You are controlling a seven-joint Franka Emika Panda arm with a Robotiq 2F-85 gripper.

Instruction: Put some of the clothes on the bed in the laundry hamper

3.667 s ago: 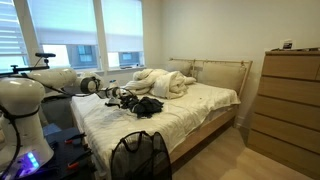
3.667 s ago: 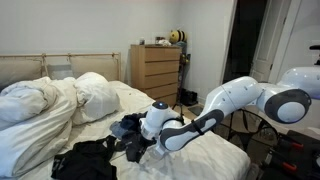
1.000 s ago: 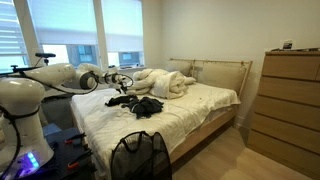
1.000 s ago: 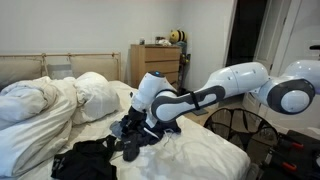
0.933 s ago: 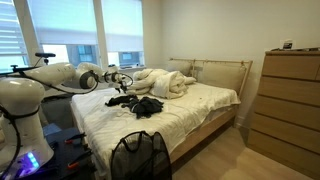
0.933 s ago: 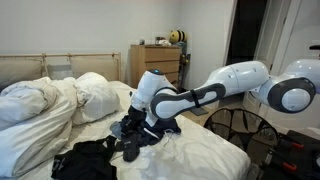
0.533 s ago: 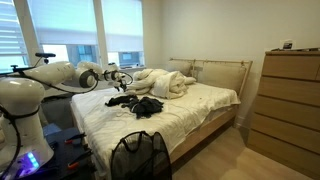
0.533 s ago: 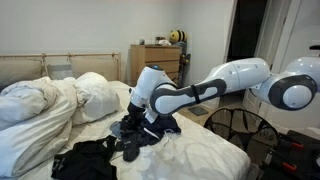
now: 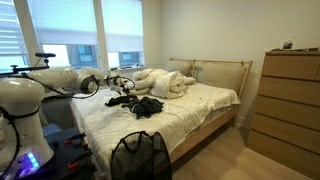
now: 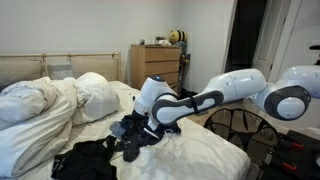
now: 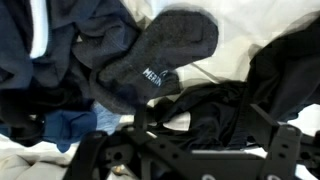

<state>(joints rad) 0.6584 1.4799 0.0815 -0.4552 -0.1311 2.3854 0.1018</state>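
Note:
The clothes [image 10: 137,136] lie as a dark heap on the bed [image 10: 205,155], with a second black heap [image 10: 84,160] nearer the camera. In an exterior view they show as a black pile [image 9: 141,104] on the white sheet [image 9: 190,110]. My gripper [image 10: 150,127] hangs just over the heap, pointing down. The wrist view shows a grey sock [image 11: 160,55], navy cloth [image 11: 60,40] and a black garment [image 11: 215,100]. The gripper [image 11: 190,142] is open, fingers spread wide on either side of the black garment. The mesh laundry hamper [image 9: 140,156] stands on the floor at the bed's foot.
A puffy cream duvet [image 10: 45,100] lies bunched on the window side of the bed. A wooden dresser [image 9: 288,100] stands beside the bed against the wall. Windows [image 9: 75,35] run behind the arm. Part of the hamper's rim [image 10: 240,122] shows behind the arm.
The arm has risen, bringing the gripper up to just over the dark heap. The clothes have stayed where they were.

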